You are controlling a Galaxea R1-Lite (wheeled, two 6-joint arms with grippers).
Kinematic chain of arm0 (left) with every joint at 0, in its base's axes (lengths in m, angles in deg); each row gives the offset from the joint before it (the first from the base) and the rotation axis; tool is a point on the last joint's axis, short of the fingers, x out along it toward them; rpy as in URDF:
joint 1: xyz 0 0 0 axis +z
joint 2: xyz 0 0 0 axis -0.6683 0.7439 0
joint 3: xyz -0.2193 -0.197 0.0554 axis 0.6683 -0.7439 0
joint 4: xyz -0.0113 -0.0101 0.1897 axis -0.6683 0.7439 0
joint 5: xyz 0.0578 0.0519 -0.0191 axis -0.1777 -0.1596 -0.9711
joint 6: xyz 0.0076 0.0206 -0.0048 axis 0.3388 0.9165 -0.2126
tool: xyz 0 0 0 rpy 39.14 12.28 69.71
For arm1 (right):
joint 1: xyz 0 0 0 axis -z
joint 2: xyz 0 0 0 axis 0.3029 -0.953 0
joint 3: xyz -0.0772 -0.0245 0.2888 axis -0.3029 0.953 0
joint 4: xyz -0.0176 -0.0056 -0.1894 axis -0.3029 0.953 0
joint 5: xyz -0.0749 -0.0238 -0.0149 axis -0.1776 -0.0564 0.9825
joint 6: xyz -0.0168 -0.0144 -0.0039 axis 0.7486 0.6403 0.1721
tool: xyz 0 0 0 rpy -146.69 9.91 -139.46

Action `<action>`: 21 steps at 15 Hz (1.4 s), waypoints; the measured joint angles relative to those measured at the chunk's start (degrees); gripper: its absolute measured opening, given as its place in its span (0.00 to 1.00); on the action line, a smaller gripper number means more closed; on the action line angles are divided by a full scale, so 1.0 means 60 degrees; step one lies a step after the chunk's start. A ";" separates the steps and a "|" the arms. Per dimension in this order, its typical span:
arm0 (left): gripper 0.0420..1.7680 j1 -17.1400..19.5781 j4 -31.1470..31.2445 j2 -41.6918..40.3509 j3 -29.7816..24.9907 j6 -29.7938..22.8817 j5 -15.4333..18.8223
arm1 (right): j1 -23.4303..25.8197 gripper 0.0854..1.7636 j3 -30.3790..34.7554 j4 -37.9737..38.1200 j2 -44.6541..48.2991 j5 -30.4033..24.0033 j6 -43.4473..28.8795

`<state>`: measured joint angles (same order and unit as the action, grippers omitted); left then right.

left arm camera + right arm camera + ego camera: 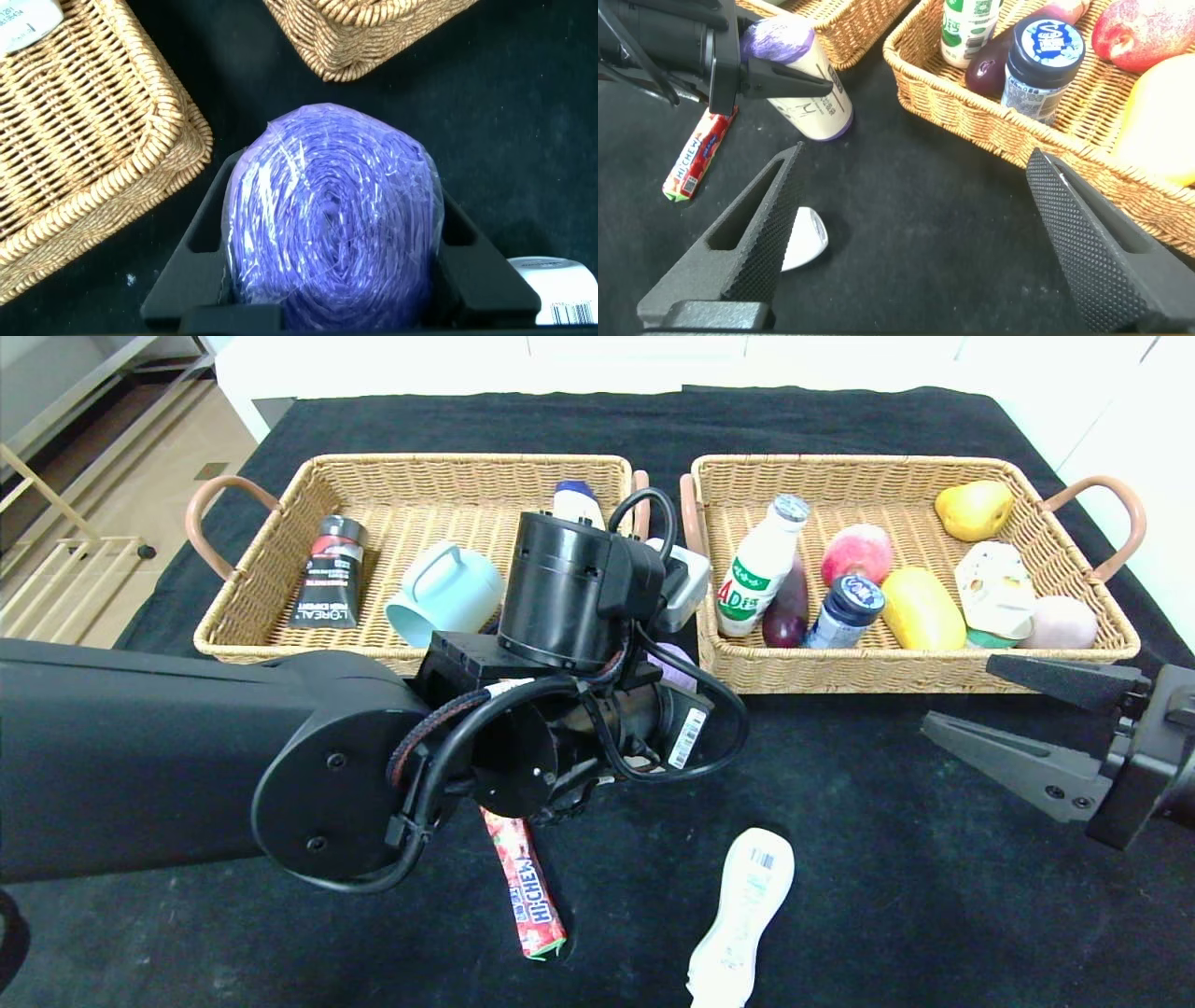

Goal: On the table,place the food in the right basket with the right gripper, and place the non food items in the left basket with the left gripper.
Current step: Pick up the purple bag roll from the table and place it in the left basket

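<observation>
Between black fingers (201, 245), crinkly purple-topped roll (332, 210).

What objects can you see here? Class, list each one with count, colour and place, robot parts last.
Table: one, black cloth.
Baskets: two, tan wicker, left basket, right basket.
Mug: one, teal, left basket.
Tube: one, black, left basket.
Milk bottle: one, white, right basket.
Jar: one, blue lid, right basket.
Candy stick: one, red, on table.
Curvy bottle: one, white, on table.
Roll: one, purple top, between left gripper's jaws.
Left gripper: closed on roll.
Right gripper: open, above table.
</observation>
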<state>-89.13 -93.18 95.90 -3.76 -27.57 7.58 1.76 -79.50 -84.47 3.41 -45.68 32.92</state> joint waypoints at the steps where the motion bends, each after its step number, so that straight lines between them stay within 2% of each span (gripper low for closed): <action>1: 0.52 0.0000 0.0004 -0.0010 0.0000 -0.0002 0.0004 | 0.0000 0.97 0.0000 0.0000 0.0000 -0.0004 0.0000; 6: 0.52 -0.0026 0.0087 -0.0528 -0.0295 -0.0028 0.0012 | 0.0000 0.97 0.0000 0.0010 -0.0002 -0.0004 -0.0008; 14: 0.52 0.0014 0.0146 -0.2450 -0.0859 -0.0368 0.0041 | -0.0018 0.97 0.0014 0.0026 -0.0061 0.0010 0.0010; 17: 0.52 0.0414 0.0098 -0.2926 -0.0827 -0.0386 0.0049 | -0.0018 0.97 0.0018 0.0028 -0.0083 0.0014 0.0010; 21: 0.52 0.1288 0.0152 -0.3161 -0.0278 -0.0331 0.0114 | -0.0018 0.97 0.0014 0.0028 -0.0091 0.0014 0.0010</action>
<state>-81.40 -92.26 76.93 -5.43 -29.56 8.27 1.65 -79.42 -84.29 2.87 -45.59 32.98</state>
